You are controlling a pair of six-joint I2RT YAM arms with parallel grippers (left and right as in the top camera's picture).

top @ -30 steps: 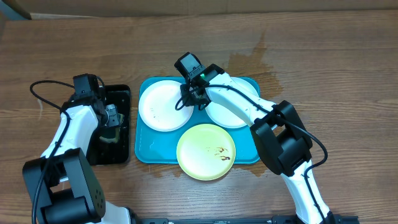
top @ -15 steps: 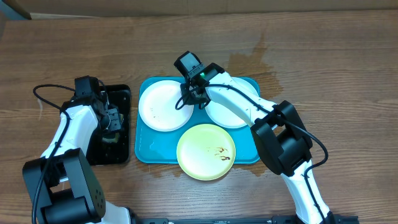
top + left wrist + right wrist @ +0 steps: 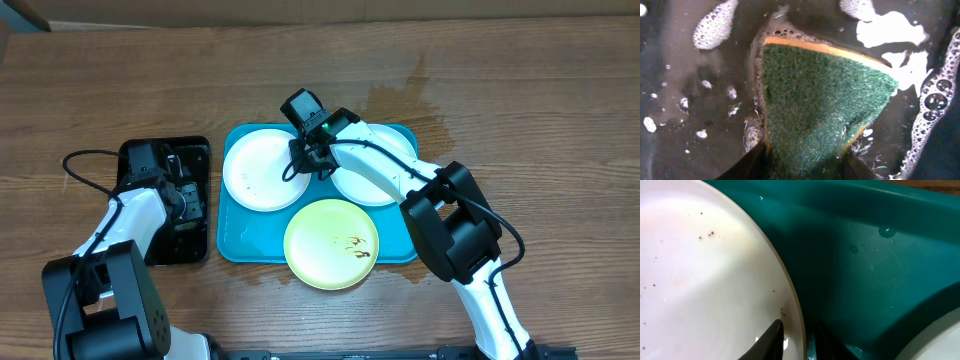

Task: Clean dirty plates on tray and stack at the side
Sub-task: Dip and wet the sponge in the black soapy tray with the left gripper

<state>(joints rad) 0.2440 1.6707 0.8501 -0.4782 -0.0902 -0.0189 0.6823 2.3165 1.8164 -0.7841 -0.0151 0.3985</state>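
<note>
Plates (image 3: 331,243): three round, flat, smooth discs, smeared brown, laid on the turquoise plastic tray (image 3: 238,236) at the counter's middle.
Black tray (image 3: 200,240): soapy water is held in it, toward the left edge.
Left white plate (image 3: 255,170): lies rightward of the sponge; the right arm is judged nearer.
Sponge (image 3: 815,100): green, fibrous, wedge-shaped; clamped by the left gripper (image 3: 802,167).
Right gripper (image 3: 792,342): that plate's rim appears pinched.

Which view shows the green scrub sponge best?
Left wrist: the green scrub sponge fills the frame, pinched by the left tool in soapy water. Overhead, the arm hides it over the black rectangular tray. Right wrist shows none.
</note>
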